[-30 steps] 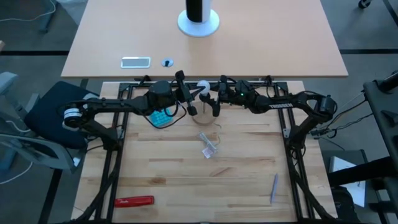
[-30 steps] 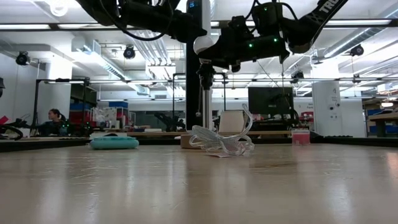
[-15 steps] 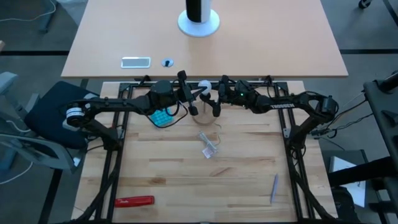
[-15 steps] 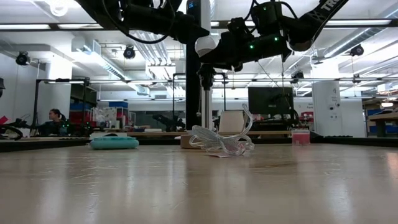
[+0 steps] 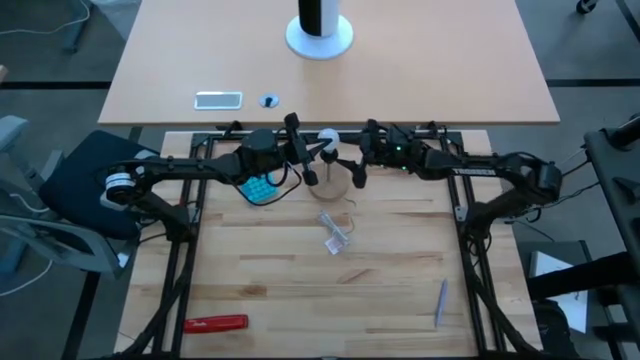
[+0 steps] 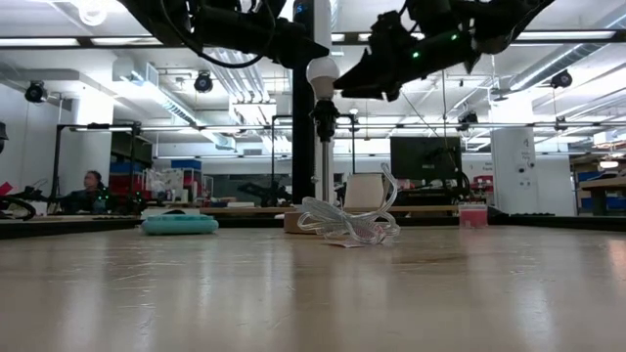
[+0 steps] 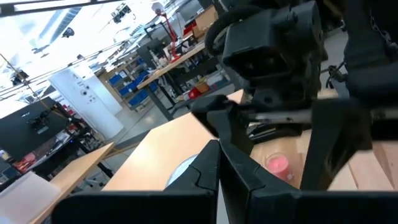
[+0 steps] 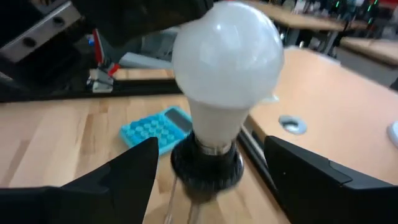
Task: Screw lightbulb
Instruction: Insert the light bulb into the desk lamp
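We see the lightbulb (image 5: 327, 137) near the middle of the worktop's far edge, standing upright with its globe on top and its base seated in a dark socket (image 8: 207, 163) at the top of a thin upright stem (image 6: 324, 156). The right pincer (image 5: 358, 165) is just beside the bulb on the right-hand side, its fingers (image 8: 134, 171) spread wide to either side of the socket and touching neither bulb nor socket; it has hold of nothing. The left pincer (image 5: 303, 150) sits close on the bulb's other side, and its fingers are shut, though we cannot tell whether they grip the stem. A blue keypad-like block (image 5: 260, 187) lies near the far edge under the left arm, and a coiled bundle of clear cord lies toward the middle of the worktop (image 5: 300, 290), well apart from the bulb. A red-handled tool (image 5: 216, 323) lies near the front left corner and a grey pen-like stick (image 5: 441, 301) near the right edge. Between these, the front half of the worktop gives open boards, bounded left and right by the dark frame rails (image 5: 178, 270).
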You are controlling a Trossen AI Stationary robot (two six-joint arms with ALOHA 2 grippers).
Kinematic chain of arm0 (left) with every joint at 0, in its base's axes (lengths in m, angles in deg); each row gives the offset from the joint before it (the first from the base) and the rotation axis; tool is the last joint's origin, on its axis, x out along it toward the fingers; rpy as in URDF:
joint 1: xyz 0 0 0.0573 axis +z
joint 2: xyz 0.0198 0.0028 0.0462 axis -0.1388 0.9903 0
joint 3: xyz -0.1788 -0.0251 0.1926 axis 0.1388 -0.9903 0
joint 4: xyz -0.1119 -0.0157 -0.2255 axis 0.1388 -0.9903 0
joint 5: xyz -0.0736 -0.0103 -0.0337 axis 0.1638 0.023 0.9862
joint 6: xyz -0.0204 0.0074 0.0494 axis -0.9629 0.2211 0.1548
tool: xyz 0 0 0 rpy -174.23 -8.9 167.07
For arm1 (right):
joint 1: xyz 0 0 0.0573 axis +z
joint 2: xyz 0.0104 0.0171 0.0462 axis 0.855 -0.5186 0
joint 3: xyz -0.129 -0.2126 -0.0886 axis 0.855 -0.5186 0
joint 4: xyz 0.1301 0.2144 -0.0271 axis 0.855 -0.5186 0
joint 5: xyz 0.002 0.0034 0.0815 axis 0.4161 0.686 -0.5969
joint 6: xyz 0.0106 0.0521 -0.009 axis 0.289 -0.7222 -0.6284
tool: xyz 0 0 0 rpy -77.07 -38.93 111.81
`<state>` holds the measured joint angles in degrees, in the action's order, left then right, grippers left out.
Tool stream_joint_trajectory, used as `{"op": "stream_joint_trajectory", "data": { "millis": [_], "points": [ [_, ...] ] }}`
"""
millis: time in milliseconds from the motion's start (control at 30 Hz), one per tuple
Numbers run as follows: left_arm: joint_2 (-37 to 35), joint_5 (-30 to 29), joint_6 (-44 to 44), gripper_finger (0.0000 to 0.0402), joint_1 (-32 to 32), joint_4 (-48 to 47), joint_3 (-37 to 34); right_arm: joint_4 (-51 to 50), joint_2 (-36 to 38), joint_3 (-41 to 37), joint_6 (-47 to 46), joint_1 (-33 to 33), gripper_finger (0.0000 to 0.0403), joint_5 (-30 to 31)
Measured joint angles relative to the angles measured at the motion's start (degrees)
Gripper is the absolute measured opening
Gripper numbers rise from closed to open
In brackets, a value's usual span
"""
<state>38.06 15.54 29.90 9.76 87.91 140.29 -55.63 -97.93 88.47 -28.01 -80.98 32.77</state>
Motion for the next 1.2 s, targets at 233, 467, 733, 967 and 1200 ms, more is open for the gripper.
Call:
{"op": "stream_joint_trajectory", "data": {
  "millis": [233,467,733,967,1200],
  "points": [
    [0.0,0.1,0.02,0.0,0.0,0.06,0.0,-4.76,4.53,0.0,3.49,-0.26,0.0266,11.26],
    [0.0,0.12,0.02,0.0,0.07,0.28,-0.02,0.92,-1.71,0.27,5.03,-1.81,0.0195,11.24],
    [0.04,0.17,0.5,0.0,0.27,0.44,-0.02,7.81,-5.03,1.65,6.37,-1.81,0.0132,9.55],
    [0.09,0.18,0.66,0.0,1.22,0.93,-0.04,6.06,-4.99,3.0,6.54,-1.51,0.0093,6.17],
    [0.09,0.21,0.67,0.0,1.4,1.02,-0.04,3.64,-4.67,3.02,6.41,-0.58,0.0061,5.51]
  ]
}}
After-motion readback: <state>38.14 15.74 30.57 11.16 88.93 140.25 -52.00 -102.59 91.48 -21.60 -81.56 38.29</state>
